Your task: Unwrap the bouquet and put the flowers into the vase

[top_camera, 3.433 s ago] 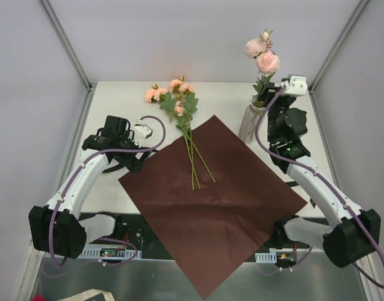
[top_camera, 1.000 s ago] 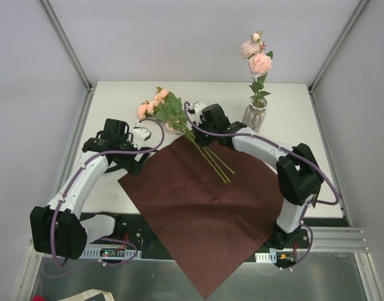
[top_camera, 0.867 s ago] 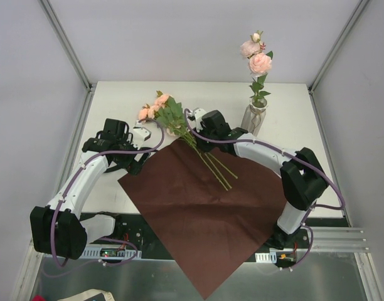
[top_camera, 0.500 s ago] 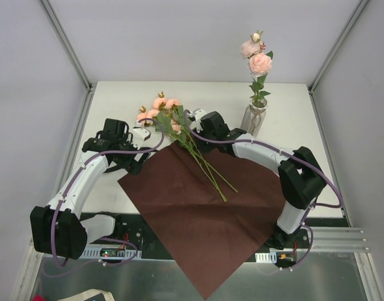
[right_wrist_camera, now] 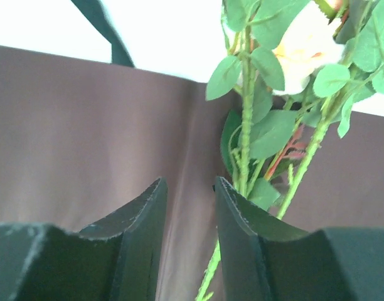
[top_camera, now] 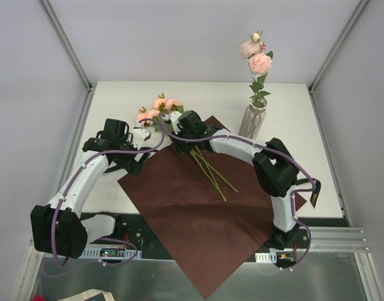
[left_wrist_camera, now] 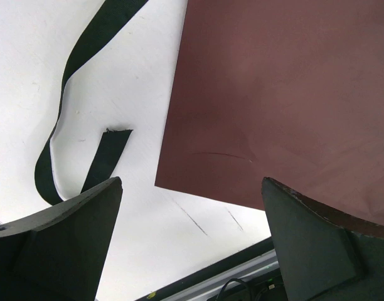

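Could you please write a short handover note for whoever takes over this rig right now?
Left tool: open, empty, over the left corner of the dark red paper, near the black ribbon.
Right tool: open, empty, low over the paper; flower stems lie beside one finger, and one shows between the two.
Things: loose flowers lie across the paper's far corner; vase stands upright at the far right.
Done: bouquet unwrapped, paper flat, ribbon off, one flower stem in the vase.
Left: pick up the loose flowers and put them into the vase.
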